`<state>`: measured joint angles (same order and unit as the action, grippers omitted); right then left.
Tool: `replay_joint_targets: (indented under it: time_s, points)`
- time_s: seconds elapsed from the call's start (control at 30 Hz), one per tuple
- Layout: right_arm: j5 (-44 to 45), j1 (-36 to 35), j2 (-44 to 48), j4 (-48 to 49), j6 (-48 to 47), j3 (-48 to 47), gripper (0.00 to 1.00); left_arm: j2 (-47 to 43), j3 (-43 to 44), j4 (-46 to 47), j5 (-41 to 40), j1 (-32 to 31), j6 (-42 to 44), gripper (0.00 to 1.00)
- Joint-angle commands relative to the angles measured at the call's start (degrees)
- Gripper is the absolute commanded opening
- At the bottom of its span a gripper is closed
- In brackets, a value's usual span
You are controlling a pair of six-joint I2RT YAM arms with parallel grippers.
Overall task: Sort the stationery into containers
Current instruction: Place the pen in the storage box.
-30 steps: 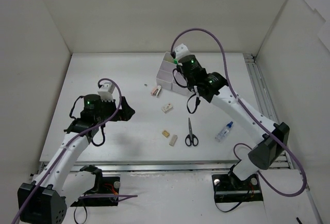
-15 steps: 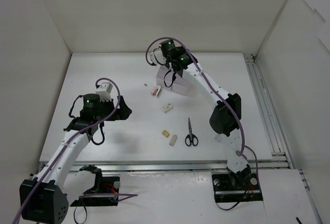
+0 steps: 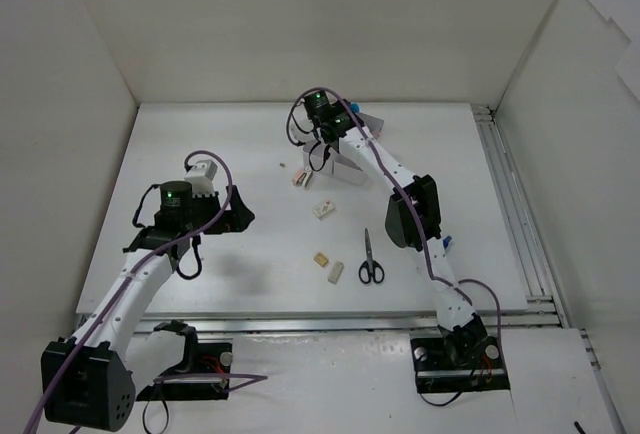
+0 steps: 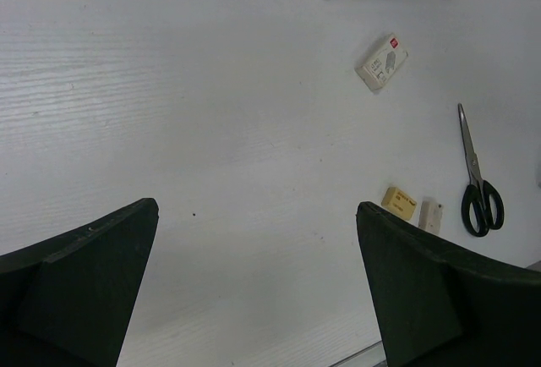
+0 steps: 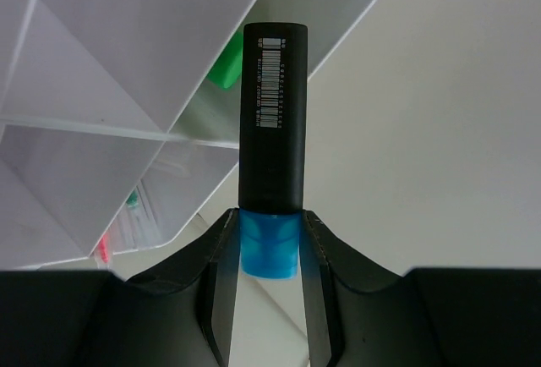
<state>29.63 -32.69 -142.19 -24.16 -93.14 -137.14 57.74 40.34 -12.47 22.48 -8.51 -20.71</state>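
Observation:
My right gripper (image 5: 270, 253) is shut on the blue cap of a black-bodied highlighter (image 5: 270, 113), which points out over a corner of the white containers (image 5: 127, 88). A green highlighter (image 5: 224, 67) lies inside one bin. From above, the right gripper (image 3: 330, 141) hovers over the containers (image 3: 345, 166) at the far middle. My left gripper (image 4: 256, 206) is open over bare table with nothing between its fingers; from above the left gripper (image 3: 240, 216) sits at the left.
Loose on the table lie black scissors (image 3: 370, 259), a white eraser with a red label (image 3: 323, 208), a tan eraser (image 3: 321, 258), a white eraser (image 3: 336, 272) and a pink piece (image 3: 298, 178). A blue-capped glue bottle (image 3: 445, 244) peeks from behind the right arm.
The right arm has swung its wrist leftward over the containers and folded its elbow in, still holding the highlighter. The left arm has barely moved.

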Motion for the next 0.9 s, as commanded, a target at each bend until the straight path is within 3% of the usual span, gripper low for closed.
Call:
replay_joint_targets:
  time_s: [0.0,0.17,0.37,0.5,0.63,0.87]
  points:
    - [2.27,0.69,1.13,3.51,-5.03,-2.08,0.06,1.15,0.36,3.85,2.39,0.43,0.85,1.00]
    - [5.79,0.69,-1.24,7.81,-6.96,-0.06,0.07,2.21,0.09,4.65,3.36,0.95,0.58,1.00]
    - [4.13,0.17,-2.39,10.10,-7.40,1.26,0.12,2.82,0.00,5.26,4.24,1.48,0.58,0.99]
    - [3.95,-0.53,-3.09,13.34,-7.23,1.26,0.25,3.26,0.18,5.17,4.50,1.48,0.58,0.99]
    - [3.95,-0.71,-2.13,14.40,-6.53,1.17,0.46,3.00,-0.08,5.61,5.29,1.48,0.58,0.99]
    - [3.86,-1.59,1.56,16.34,-3.90,0.47,0.65,1.77,-0.08,5.00,6.08,1.48,0.49,1.00]
